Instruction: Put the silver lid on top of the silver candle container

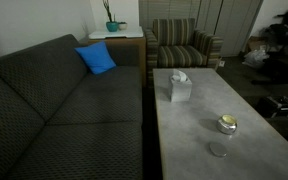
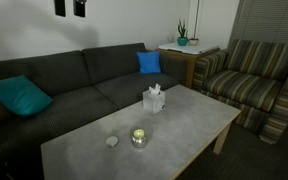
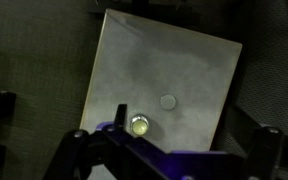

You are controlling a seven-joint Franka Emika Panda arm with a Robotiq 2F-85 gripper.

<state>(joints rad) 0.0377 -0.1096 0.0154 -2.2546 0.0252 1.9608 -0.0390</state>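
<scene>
The silver candle container [image 1: 227, 124] stands on the grey coffee table [image 1: 254, 150], its yellowish wax showing. It also shows in an exterior view [image 2: 139, 137] and in the wrist view [image 3: 140, 125]. The silver lid [image 1: 218, 150] lies flat on the table a short way from the tin, apart from it. It also shows in an exterior view [image 2: 112, 142] and in the wrist view [image 3: 168, 101]. My gripper [image 3: 169, 160] shows in an exterior view and in the wrist view, high above the table, open and empty.
A pale tissue box [image 1: 178, 88] stands further along the table and also shows in an exterior view [image 2: 155, 100]. A dark sofa [image 1: 64, 110] with a blue cushion [image 1: 96, 58] runs along one long side. A striped armchair [image 2: 249, 80] stands past the table's end.
</scene>
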